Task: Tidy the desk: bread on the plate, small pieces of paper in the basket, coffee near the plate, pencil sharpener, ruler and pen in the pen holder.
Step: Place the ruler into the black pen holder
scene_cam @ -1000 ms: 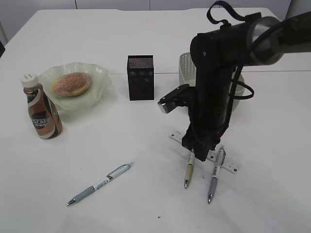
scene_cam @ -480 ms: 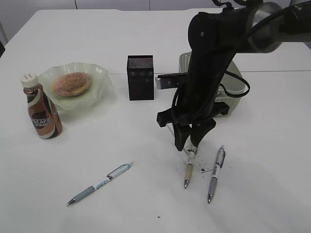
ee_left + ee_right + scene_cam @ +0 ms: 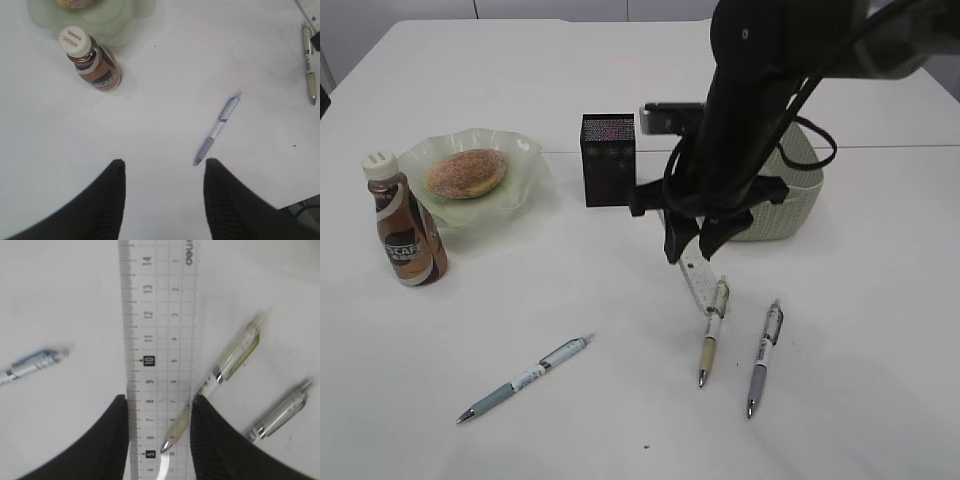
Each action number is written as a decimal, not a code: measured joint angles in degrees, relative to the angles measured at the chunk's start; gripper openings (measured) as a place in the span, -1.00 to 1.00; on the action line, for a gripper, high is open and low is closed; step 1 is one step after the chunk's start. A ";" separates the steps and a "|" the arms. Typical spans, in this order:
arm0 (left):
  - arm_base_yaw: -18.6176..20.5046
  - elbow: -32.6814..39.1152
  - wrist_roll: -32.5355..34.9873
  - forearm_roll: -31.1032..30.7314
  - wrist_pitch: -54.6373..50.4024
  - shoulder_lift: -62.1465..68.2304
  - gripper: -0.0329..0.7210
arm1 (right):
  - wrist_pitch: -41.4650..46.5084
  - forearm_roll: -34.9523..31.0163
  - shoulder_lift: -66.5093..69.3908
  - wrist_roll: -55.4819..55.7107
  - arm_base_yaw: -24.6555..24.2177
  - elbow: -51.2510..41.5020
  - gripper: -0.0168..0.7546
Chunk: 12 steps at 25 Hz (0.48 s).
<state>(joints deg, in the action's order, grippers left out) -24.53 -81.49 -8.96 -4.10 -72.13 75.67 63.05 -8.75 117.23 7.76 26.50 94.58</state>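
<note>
ruler (image 3: 159,340): 1, in right jaws | pens: 3 | left jaws apart, empty

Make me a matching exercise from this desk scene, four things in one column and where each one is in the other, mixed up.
Things:
1. bread
2. coffee
3. ruler
4. blue-grey pen

Places:
A. lying alone on the desk, front left
B. on the plate
C. between the fingers of the right pincer
D. standing beside the plate

Pairs: 1-B, 2-D, 3-C, 4-A
</note>
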 joint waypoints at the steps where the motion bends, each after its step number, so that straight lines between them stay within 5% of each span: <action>1: 0.00 0.00 0.00 0.00 0.00 0.00 0.07 | -2.40 1.03 -1.54 0.69 0.40 -0.49 -0.26; 12: 0.00 0.00 0.00 0.00 0.00 0.00 0.07 | -36.95 8.11 -15.90 3.11 1.61 -20.47 -0.26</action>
<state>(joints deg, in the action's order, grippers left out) -24.53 -81.49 -8.96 -4.10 -72.13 75.67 26.10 -0.63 101.33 10.88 28.10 74.11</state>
